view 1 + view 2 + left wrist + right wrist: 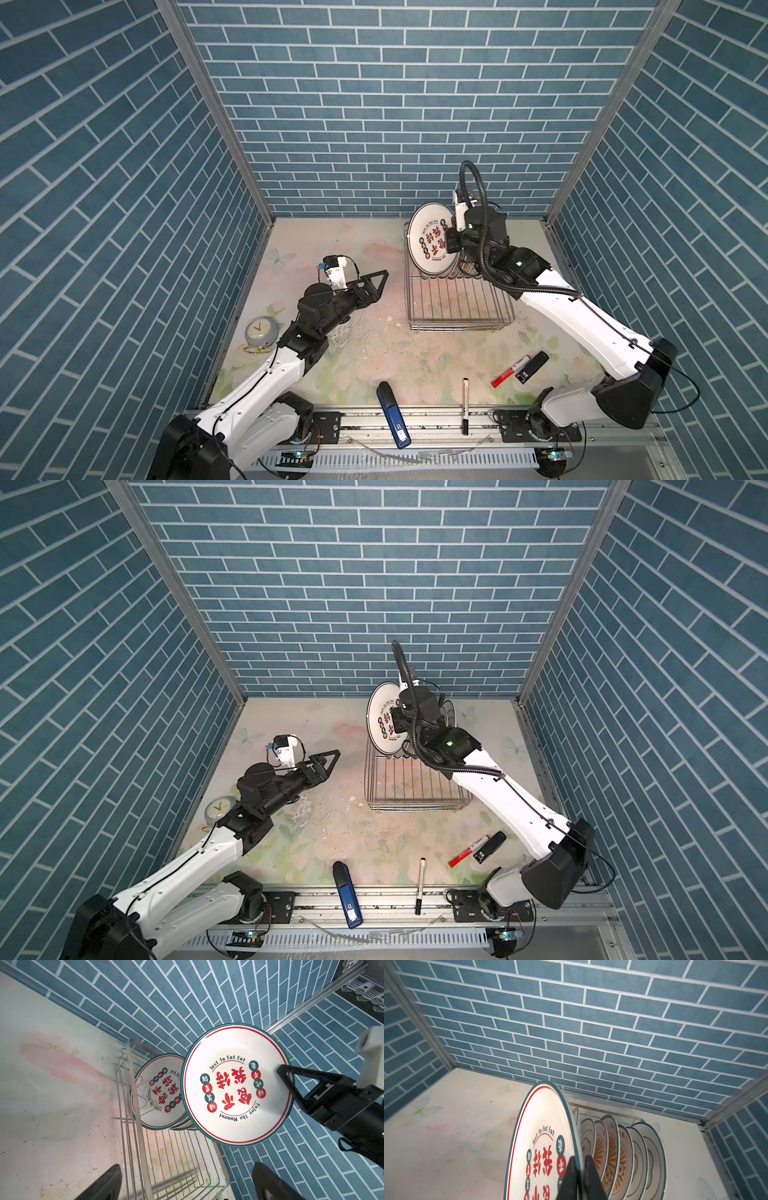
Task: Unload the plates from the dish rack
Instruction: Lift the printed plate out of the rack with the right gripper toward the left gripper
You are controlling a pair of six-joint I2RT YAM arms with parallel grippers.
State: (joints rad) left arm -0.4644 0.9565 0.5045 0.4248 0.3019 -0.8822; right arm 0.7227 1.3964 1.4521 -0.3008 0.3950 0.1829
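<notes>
right gripper (452,240) clamped on rim of front plate (428,245), held on edge just above far end of dish rack (457,309), face toward left gripper (376,281); other plates (623,1147) stand in rack behind it. left gripper jaws apart, empty, left of rack, pointing at plate.

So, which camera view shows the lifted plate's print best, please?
The left wrist view: the lifted plate faces it squarely, its print legible. The right wrist view sees it obliquely and cropped; both top views show it small.
</notes>
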